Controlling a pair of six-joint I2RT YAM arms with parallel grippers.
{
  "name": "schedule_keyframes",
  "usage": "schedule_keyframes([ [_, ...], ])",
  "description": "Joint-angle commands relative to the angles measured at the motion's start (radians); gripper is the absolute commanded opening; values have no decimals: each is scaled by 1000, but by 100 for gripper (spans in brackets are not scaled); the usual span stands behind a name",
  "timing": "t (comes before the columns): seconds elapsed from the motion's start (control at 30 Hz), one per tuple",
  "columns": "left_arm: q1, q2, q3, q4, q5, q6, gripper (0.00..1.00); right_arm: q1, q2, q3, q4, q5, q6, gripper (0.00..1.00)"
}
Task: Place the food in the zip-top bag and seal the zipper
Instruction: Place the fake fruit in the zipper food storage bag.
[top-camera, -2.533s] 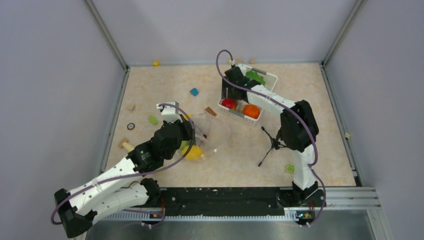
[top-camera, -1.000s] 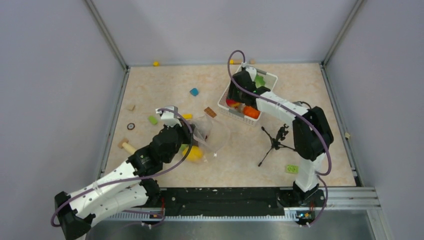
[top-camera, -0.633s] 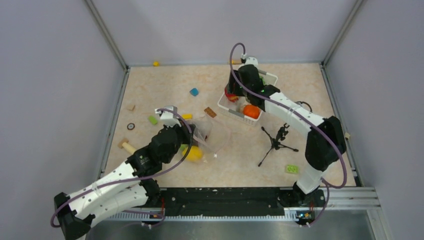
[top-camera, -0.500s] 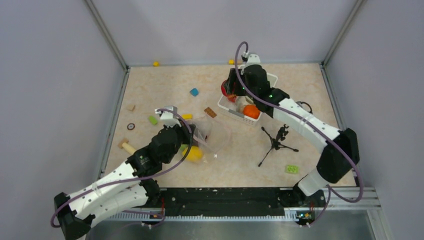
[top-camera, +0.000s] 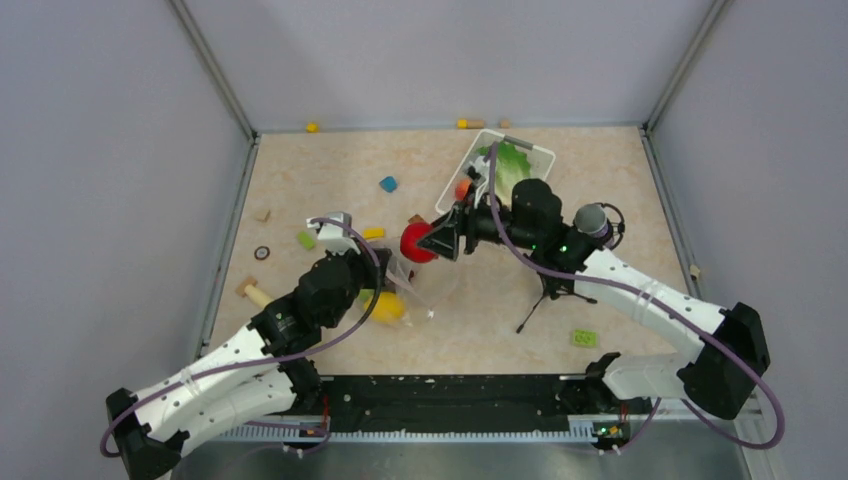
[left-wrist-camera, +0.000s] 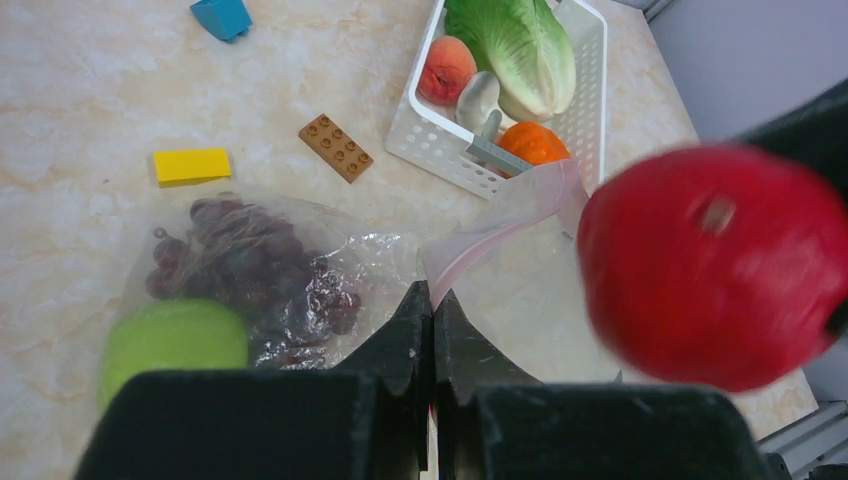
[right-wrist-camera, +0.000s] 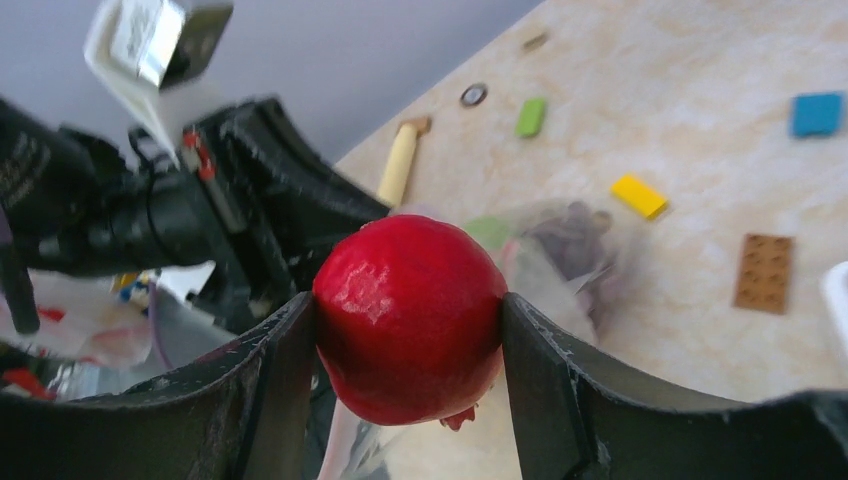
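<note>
My right gripper (top-camera: 425, 243) is shut on the red pomegranate (top-camera: 416, 242), holding it in the air just above the mouth of the clear zip-top bag (top-camera: 425, 285). The pomegranate fills the right wrist view (right-wrist-camera: 410, 318) and shows blurred in the left wrist view (left-wrist-camera: 715, 265). My left gripper (left-wrist-camera: 432, 300) is shut on the bag's pinkish zipper edge (left-wrist-camera: 500, 232), holding the mouth up. Inside the bag (left-wrist-camera: 300, 270) lie the purple grapes (left-wrist-camera: 240, 262) and the green lime (left-wrist-camera: 175, 338); the yellow lemon (top-camera: 388, 306) shows from above. The lettuce (left-wrist-camera: 520, 50) and orange (left-wrist-camera: 532, 142) sit in the white basket (left-wrist-camera: 430, 150).
A peach (left-wrist-camera: 447, 70) and a pale item also lie in the basket (top-camera: 540, 155). Small blocks lie around: blue (top-camera: 388, 184), yellow (left-wrist-camera: 192, 165), brown (left-wrist-camera: 336, 147), green (top-camera: 305, 240). A small black tripod (top-camera: 545, 290) stands right of the bag. A green block (top-camera: 583, 338) lies near the front.
My right gripper lifted the red pomegranate out of the white basket and carried it left and forward to above the bag mouth. My left gripper stayed holding the bag edge.
</note>
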Motion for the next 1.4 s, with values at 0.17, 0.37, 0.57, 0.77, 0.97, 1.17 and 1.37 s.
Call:
schedule_keyframes([
  [0.17,2,-29,-12,33,23,-12,0,106,-98,-242,326,3,57,24],
  [0.37,3,-44,-21,48,68,-23,0,146,-97,-318,443,190,104,24],
  [0.57,2,-74,-43,68,75,-24,0,188,-46,-321,427,349,112,25],
  [0.77,3,-107,-51,72,80,-31,0,228,-33,-319,434,422,109,28],
  [0.97,3,-155,-69,82,82,-37,0,278,-11,-276,354,533,63,38],
  [1.17,3,-182,-80,83,65,-40,0,289,-14,-281,366,502,58,65],
  [1.37,2,-182,-79,83,70,-43,0,289,-17,-285,394,465,63,88],
])
